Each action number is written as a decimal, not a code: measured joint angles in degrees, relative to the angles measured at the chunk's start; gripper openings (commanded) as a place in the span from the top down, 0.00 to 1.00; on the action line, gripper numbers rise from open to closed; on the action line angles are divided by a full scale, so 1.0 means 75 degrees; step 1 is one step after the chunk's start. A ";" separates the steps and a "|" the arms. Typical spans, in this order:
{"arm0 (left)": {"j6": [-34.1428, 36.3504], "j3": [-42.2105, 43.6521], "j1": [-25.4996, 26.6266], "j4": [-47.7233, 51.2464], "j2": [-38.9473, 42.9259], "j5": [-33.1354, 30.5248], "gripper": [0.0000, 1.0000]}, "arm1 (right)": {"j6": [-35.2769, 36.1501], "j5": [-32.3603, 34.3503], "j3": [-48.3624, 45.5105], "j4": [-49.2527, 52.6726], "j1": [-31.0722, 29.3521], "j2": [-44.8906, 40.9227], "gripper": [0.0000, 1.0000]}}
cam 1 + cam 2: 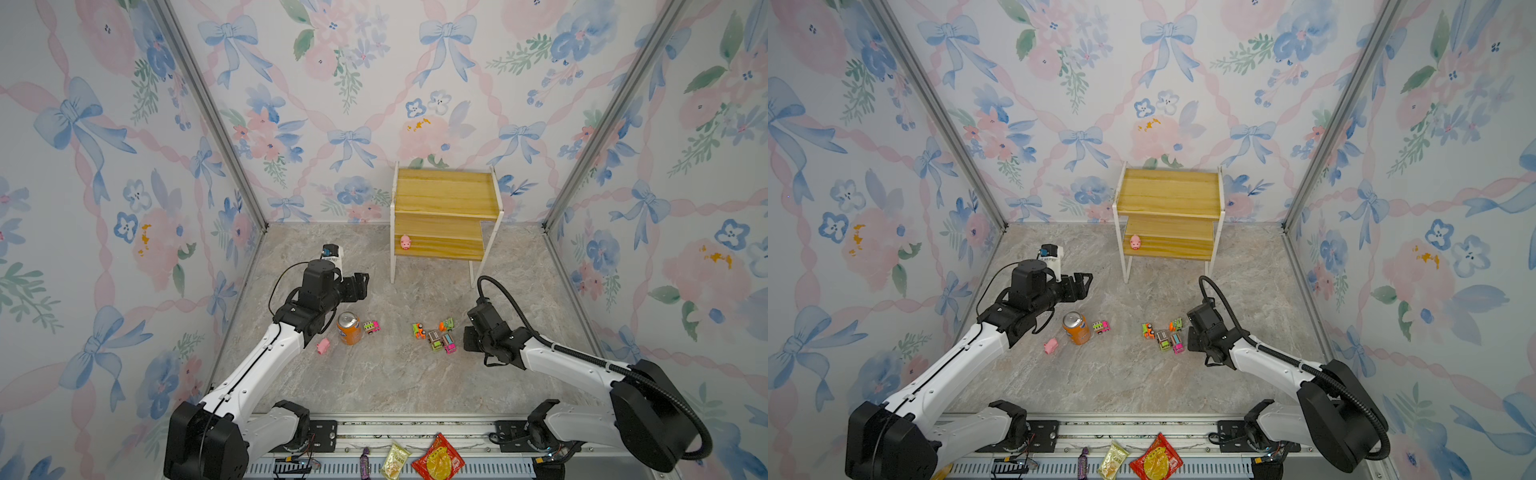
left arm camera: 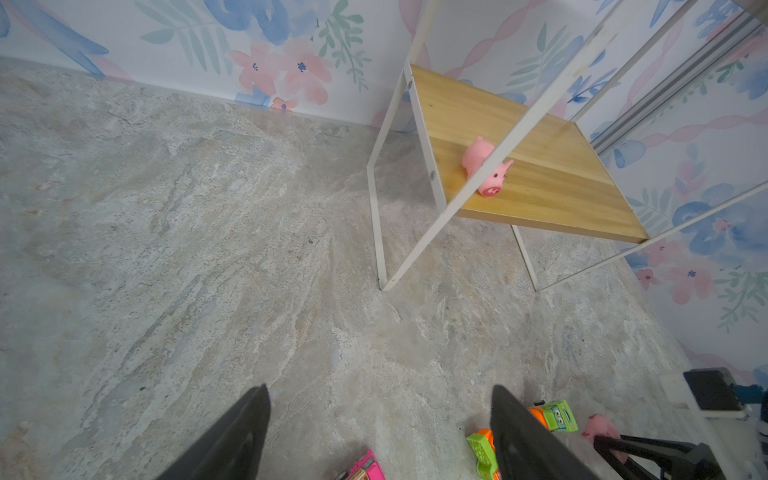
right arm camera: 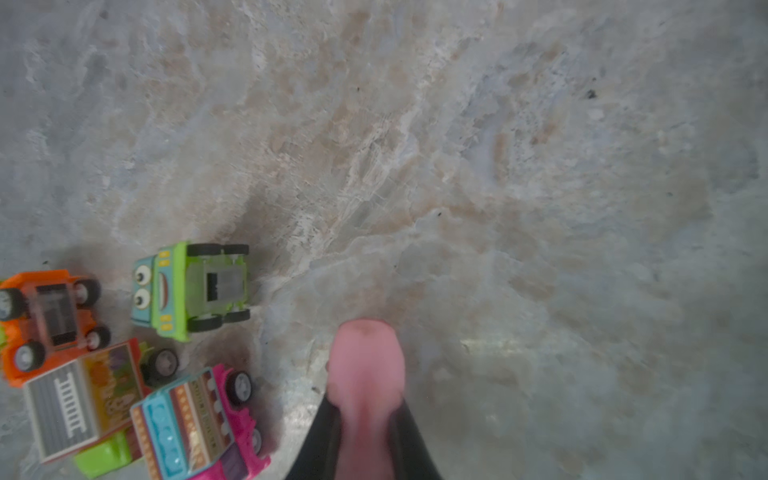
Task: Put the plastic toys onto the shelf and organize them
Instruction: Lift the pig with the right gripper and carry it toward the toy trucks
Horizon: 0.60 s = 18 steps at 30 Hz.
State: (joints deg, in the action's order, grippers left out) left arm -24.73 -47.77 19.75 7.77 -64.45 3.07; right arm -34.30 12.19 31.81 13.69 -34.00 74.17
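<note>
- The left gripper is held wide open, empty.
- A pink pig is clamped in the right gripper, right of the truck cluster.

Blurred, cropped at the right wrist view's bottom edge: pink pig pinched by right gripper. Half hidden behind left gripper: green-orange truck.

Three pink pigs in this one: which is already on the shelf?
The pig on the shelf, at its lower board's left end. The second pig lies on the table by the orange can; the right gripper pinches the third pig.
</note>
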 measured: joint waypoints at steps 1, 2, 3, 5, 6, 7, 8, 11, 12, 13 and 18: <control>0.0000 0.0000 0.0000 0.0000 0.0000 -0.0003 0.16 | 0.0000 -0.0029 0.0000 -0.0032 0.0058 0.0134 0.80; 0.0000 0.0000 0.0000 0.0000 0.0000 -0.0003 0.16 | 0.0006 -0.0058 0.0000 -0.0055 0.0131 0.0254 0.77; 0.0000 0.0000 0.0000 0.0000 0.0000 -0.0003 0.16 | 0.0026 -0.0093 0.0000 -0.0067 0.0189 0.0318 0.74; 0.0000 0.0000 0.0000 0.0000 0.0000 -0.0003 0.16 | 0.0064 -0.0172 0.0038 -0.0099 0.0268 0.0326 0.66; 0.0000 0.0000 0.0000 0.0000 0.0000 -0.0003 0.16 | 0.0099 -0.0178 0.0047 -0.0119 0.0303 0.0326 0.64; 0.0000 0.0000 0.0000 0.0000 0.0000 -0.0003 0.16 | 0.0111 -0.0187 0.0055 -0.0119 0.0347 0.0326 0.63; 0.0000 0.0000 0.0000 0.0000 0.0000 -0.0003 0.16 | 0.0134 -0.0189 0.0058 -0.0125 0.0391 0.0326 0.62; 0.0000 0.0000 0.0000 0.0000 0.0000 -0.0003 0.15 | 0.0204 -0.0213 0.0058 -0.0131 0.0481 0.0280 0.59; 0.0000 0.0000 0.0000 0.0000 0.0000 -0.0003 0.15 | 0.0221 -0.0210 0.0064 -0.0134 0.0498 0.0259 0.59; 0.0000 0.0000 0.0000 0.0000 0.0000 -0.0003 0.15 | 0.0236 -0.0233 0.0079 -0.0137 0.0522 0.0224 0.58; 0.0000 0.0000 0.0000 0.0000 0.0000 -0.0003 0.16 | 0.0312 -0.0405 0.0242 -0.0236 0.0542 0.0102 0.57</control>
State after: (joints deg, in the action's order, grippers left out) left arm -24.73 -47.77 19.75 7.77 -64.45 3.05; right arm -31.97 9.15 33.63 11.92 -29.93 74.94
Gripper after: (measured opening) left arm 0.844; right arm 0.431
